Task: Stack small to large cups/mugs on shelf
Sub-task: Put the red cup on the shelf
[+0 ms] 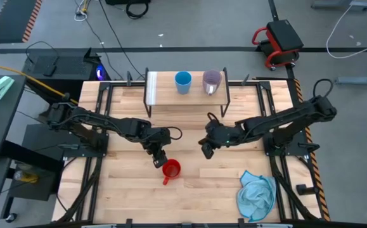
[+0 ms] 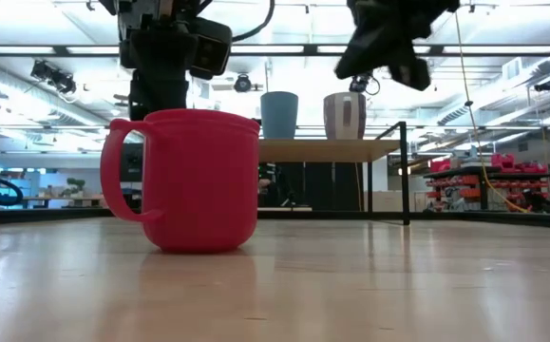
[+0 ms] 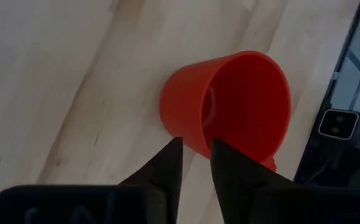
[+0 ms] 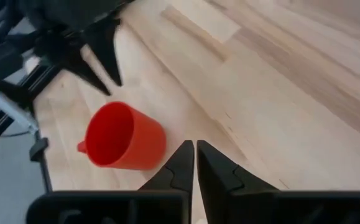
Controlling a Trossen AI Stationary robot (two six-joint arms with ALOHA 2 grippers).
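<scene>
Red mug (image 1: 171,168) upright on counter (image 1: 126,196), left hand (image 1: 158,159) just beside it, fingers narrowly apart, right hand (image 1: 206,149) closed, empty.

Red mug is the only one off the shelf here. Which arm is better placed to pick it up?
Left. Its end effector hangs right beside the red mug, fingers nearly closed. The right end effector sits farther off, shut.

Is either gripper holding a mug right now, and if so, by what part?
Nothing is held. The left gripper hovers beside the red mug, nearly shut on air; the right gripper is shut and empty.
</scene>
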